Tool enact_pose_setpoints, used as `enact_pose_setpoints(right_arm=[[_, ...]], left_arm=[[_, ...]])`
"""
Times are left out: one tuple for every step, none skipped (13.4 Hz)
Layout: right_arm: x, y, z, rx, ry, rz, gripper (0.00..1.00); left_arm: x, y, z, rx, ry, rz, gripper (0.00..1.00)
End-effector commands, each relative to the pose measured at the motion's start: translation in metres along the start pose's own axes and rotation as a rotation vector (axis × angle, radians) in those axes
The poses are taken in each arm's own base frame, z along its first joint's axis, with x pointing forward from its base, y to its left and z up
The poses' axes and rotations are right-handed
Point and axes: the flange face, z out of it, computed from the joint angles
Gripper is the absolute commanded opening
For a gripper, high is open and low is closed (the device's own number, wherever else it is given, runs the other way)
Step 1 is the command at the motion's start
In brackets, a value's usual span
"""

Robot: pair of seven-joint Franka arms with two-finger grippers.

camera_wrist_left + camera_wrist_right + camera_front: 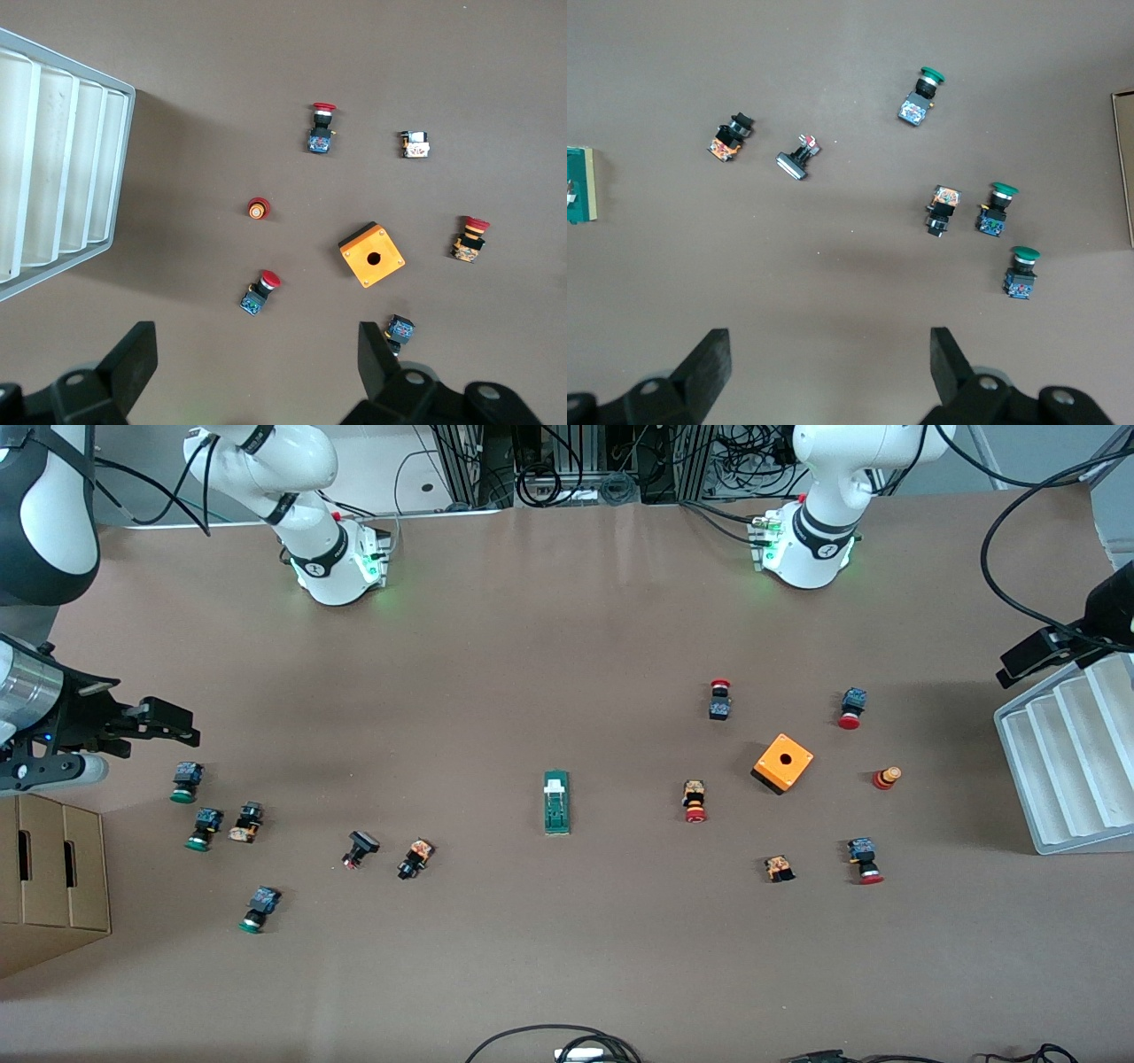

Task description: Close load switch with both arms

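Load switch [556, 803] is lying flat at centre of the front view, long axis running up-down in the frame, white lever [555, 787] sitting toward its upper end. It is resting alone on the bare worktop [549, 646], roughly midway between both bases, so either arm can reach it; that placement suits a two-arm job, one gripper steadying the green body while the other works the lever (judgement).

Left gripper [252, 363] is hovering at the right edge of the front view, over the corner of the white slotted tray [1067, 766]. Jaws are standing wide apart, holding nothing. Its wrist view is showing the orange box [372, 256] and several red-capped buttons, e.g. one [260, 293] near frame centre; the switch is not appearing in that view.

Right gripper [828, 367] is hovering at the left edge of the front view, above the cardboard box [49, 886] and over the green-capped buttons, e.g. [184, 781]. Jaws are likewise spread wide, empty. Its wrist view is catching only one long side of the switch [579, 184] at the left frame edge.

Both arms are waiting well apart from the switch, w/ jaws pre-opened, presumably for approach. Task is not yet started; lever is untouched. Next move, by judgement: both grippers need to travel toward frame centre w/o sweeping the scattered buttons.
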Motion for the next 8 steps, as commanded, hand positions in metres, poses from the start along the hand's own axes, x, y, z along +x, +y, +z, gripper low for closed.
enact_pose_setpoints(right_arm=[[-0.003, 0.0, -0.006, -0.01, -0.005, -0.011, 1.0], [-0.003, 0.0, -0.007, -0.013, -0.004, -0.007, 1.0], [-0.003, 0.0, -0.007, -0.015, -0.004, -0.007, 1.0], [-0.004, 0.002, -0.007, -0.013, -0.003, -0.004, 1.0], [-0.004, 0.002, -0.007, -0.013, -0.003, -0.005, 1.0], [-0.004, 0.001, -0.007, -0.013, -0.003, -0.005, 1.0], [-0.002, -0.001, -0.005, -0.008, -0.006, -0.002, 1.0], [-0.002, -0.003, -0.005, -0.008, -0.006, -0.003, 1.0]], left_arm=[[0.003, -0.003, -0.004, 0.019, 0.002, 0.01, 1.0], [0.004, -0.004, -0.005, 0.027, 0.005, 0.009, 1.0], [0.004, -0.007, -0.005, 0.048, 0.011, 0.009, 1.0], [0.007, -0.01, -0.002, 0.09, 0.013, 0.01, 1.0], [0.008, -0.012, -0.003, 0.122, 0.022, 0.012, 1.0], [0.009, -0.013, -0.004, 0.126, 0.024, 0.01, 1.0], [0.008, -0.014, -0.004, 0.116, 0.022, 0.007, 1.0], [0.008, -0.015, -0.003, 0.114, 0.015, 0.004, 1.0]])
